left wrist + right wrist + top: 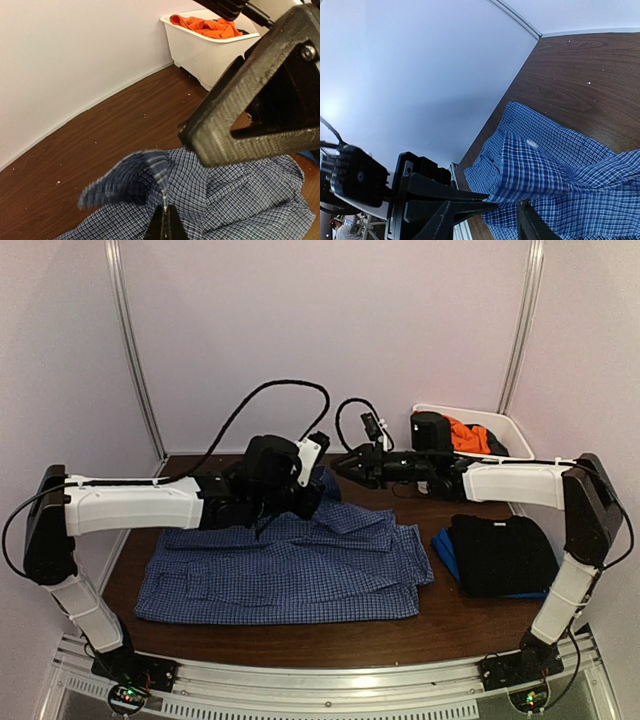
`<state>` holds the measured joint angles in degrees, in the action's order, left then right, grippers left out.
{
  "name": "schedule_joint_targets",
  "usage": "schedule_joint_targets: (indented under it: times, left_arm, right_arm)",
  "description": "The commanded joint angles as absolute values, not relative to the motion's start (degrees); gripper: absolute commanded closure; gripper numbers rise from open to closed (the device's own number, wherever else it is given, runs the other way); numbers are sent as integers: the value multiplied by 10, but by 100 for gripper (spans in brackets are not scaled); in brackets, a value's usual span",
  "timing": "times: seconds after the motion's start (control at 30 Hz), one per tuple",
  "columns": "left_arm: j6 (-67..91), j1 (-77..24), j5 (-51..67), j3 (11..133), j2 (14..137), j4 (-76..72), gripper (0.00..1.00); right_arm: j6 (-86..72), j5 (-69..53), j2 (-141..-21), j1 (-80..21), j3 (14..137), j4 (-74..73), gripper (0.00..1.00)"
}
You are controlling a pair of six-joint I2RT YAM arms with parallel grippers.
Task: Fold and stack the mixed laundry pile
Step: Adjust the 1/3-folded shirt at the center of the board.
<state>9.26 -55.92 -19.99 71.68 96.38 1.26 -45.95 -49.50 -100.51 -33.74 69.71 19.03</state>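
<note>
Pinches a raised fold of the checked shirt [290, 570] with the left gripper [164, 214], fingers together. Holds the right gripper [506, 205] just beside, fingers apart, shirt edge loose between them. Lies otherwise spread on the bench [450, 625]. Further right, black piece [505, 550] atop blue piece [443, 552]. Behind, white tub [500, 430] with orange T-shirt [465, 435], partly hidden by the right arm.

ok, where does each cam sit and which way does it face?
Top external: above and behind the bases, looking down over the table; left arm and right arm show.
Left wrist: on the left arm, facing past its left gripper across the checked shirt toward the white tub.
Right wrist: on the right arm, facing past its right gripper along the shirt toward the wall.
Shared: all three show the shirt.
</note>
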Motion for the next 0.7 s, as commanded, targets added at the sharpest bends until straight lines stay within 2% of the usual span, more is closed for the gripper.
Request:
schedule_joint_targets:
  times: [0.0,0.27,0.47,0.67]
  left_arm:
    - [263,-558,-159,705,893,35,100]
    - [559,-571,-95,626,799,25,100]
    - [657,-647,-197,654,773,110,100]
    - [773,-719,-221,643,782,105,100]
  right_arm:
    - [-382,-480,-954,-338,713,128,53]
    - [-258,-400,-909,-309,721,7,45]
    - [-194,-372,-932,-288,734,-47,47]
    - [-186,-419,-949,-295,731,-43,53]
